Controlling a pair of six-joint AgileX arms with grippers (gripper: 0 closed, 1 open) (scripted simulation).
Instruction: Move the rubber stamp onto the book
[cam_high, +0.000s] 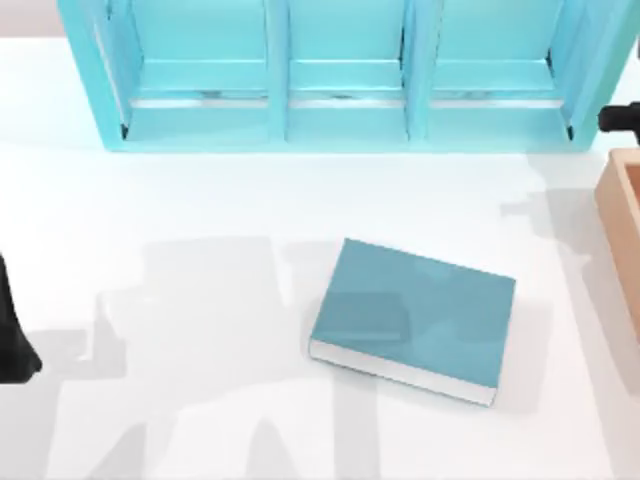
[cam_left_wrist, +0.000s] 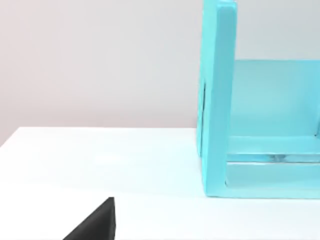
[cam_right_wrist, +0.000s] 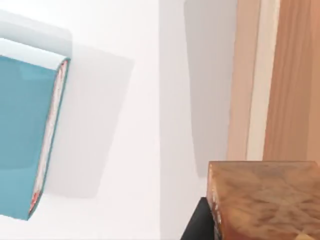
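While book (cam_high: 412, 318) lies flat, shelf unit (cam_high: 340, 75) seems empty.

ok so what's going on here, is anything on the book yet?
Not yet. The book lies flat mid-table in front of the shelf unit, and its cover is bare. The right wrist view shows an orange-tan block close up, probably the rubber stamp, next to the wooden box at the table's right edge. It is gripped. The left arm sits parked at the left edge.
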